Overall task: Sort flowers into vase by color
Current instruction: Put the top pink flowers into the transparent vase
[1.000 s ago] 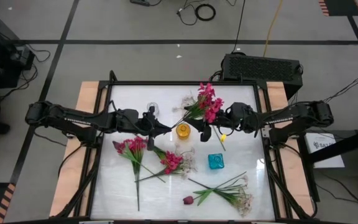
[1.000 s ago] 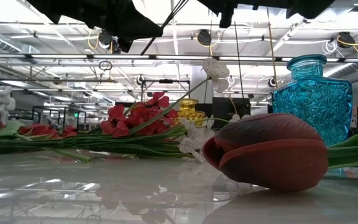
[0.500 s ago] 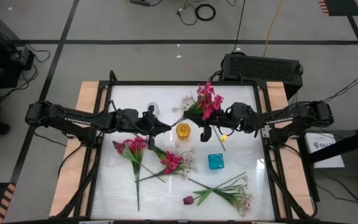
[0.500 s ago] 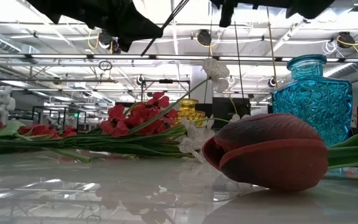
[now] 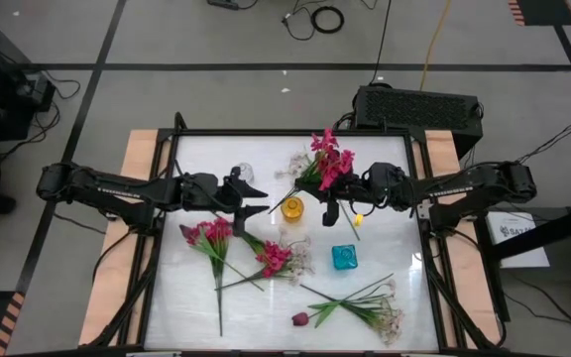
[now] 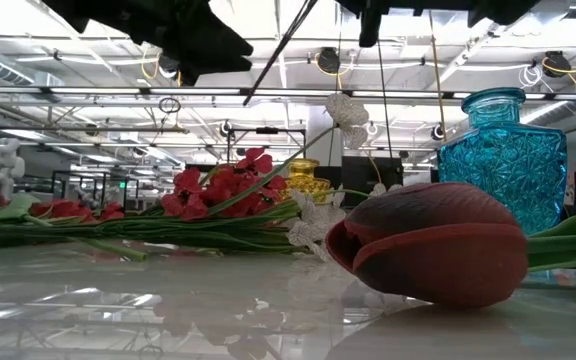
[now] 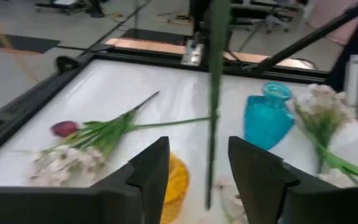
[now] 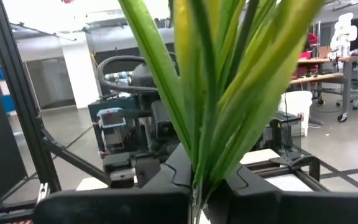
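Observation:
A magenta-pink flower sprig hangs above the table's middle, with my right gripper shut on it. Its long green stem slants down toward the yellow vase. The stem's free end runs between the open fingers of my left gripper and touches neither. In the low view the stem shows as a dark slanting line under both grippers. A blue vase and a clear vase also stand on the table. My right gripper pinches the sprig between its two fingers at the leafy part of the stem, just below the blossoms. The fingers come about level from the table's right side and lie across the stem. The sprig is lifted clear and tilted, blossoms high and stem end low.
Two pink sprigs lie on the table's near left. White sprigs and a maroon tulip bud lie at the near right. The bud fills the low view, in front of the blue vase.
My right gripper has shut on the pink sprig below its blossoms. My left gripper has then opened and let go of the stem's lower end. The sprig stays lifted, its blossoms shifted slightly toward the far edge.

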`<action>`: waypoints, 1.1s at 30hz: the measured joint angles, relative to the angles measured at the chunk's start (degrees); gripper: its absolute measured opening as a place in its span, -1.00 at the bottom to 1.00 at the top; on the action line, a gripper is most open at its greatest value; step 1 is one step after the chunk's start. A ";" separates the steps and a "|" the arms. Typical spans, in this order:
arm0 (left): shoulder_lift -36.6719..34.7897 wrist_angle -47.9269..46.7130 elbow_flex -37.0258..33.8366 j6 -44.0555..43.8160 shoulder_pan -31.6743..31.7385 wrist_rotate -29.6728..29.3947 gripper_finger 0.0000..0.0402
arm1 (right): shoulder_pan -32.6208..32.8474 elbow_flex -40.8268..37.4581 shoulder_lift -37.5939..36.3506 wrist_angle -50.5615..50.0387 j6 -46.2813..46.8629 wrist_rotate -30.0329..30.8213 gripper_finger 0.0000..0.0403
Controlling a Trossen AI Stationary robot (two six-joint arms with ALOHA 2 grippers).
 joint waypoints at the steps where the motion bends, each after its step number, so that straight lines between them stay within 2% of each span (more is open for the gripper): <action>1: -0.54 -0.42 0.00 -0.01 -0.01 -0.80 -0.11 | -0.02 0.00 -0.37 -0.63 -0.15 0.00 -0.97; 17: -2.09 2.72 0.02 -0.07 0.00 -2.28 -0.10 | -2.56 0.28 -0.53 1.24 0.75 1.42 -0.96; 22: -3.92 3.73 0.02 -0.01 -0.02 -3.06 -0.10 | -4.87 4.79 -0.51 -4.91 0.71 1.35 -0.96; 28: -7.33 3.80 0.02 0.57 -0.02 -4.70 -0.10 | -8.16 15.26 0.51 -23.58 -0.96 0.77 -0.96; 33: -9.23 6.51 0.02 3.43 0.02 -7.12 -0.10 | -10.78 23.09 4.24 -28.77 -0.75 -4.25 -0.96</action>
